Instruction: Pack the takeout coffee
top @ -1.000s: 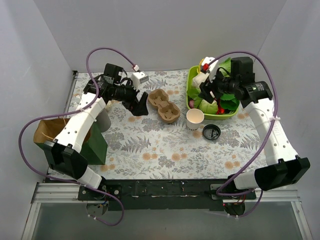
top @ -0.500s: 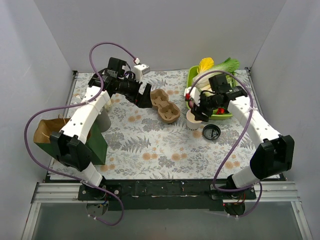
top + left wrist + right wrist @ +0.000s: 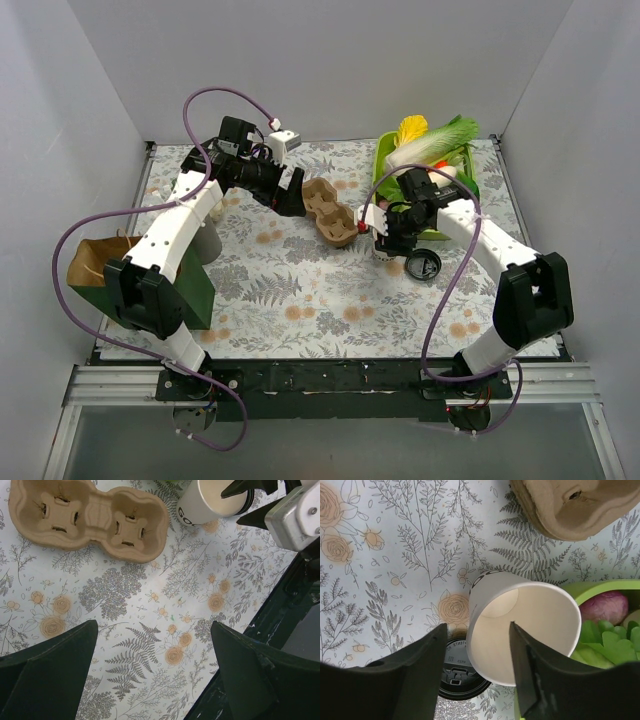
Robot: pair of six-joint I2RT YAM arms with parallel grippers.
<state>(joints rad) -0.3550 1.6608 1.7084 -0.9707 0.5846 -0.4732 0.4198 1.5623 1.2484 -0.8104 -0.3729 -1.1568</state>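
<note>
The white paper cup (image 3: 540,615) stands open on the floral cloth, tan inside, and also shows in the left wrist view (image 3: 207,505). Its black lid (image 3: 455,675) lies flat beside it, separate, and shows in the top view (image 3: 423,265). My right gripper (image 3: 477,626) is open and straddles the cup's rim, one finger inside the cup and one outside, with a gap to the wall. In the top view the right gripper (image 3: 385,237) hides most of the cup. My left gripper (image 3: 153,630) is open and empty above the cloth, next to the brown carrier (image 3: 90,517).
The cardboard two-cup carrier (image 3: 331,211) lies just left of the cup. A green basket (image 3: 381,165) of vegetables sits behind the cup. A green paper bag (image 3: 190,290) and a grey cup (image 3: 208,240) stand at the left.
My right gripper has come down and to the left from over the basket onto the cup's rim. My left gripper has barely moved.
</note>
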